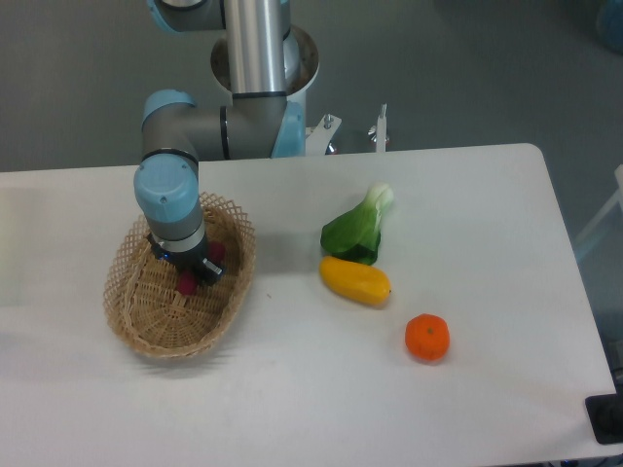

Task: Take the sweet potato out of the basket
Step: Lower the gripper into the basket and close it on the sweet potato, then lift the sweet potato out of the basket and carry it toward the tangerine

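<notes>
The tan wicker basket (146, 326) sits at the left of the white table. Inside it lies the magenta sweet potato (185, 284), partly covered; one end shows at the lower left of the gripper and another bit at its right. My gripper (201, 269) reaches down into the basket directly over the sweet potato. A dark finger (210, 273) crosses the tuber. The blue-capped wrist hides most of the jaws, so their opening and any contact are not visible.
A green bok choy (356, 230), a yellow oblong fruit (355, 280) and a round orange (426, 338) lie on the table to the right of the basket. The arm's base stands behind the table's far edge.
</notes>
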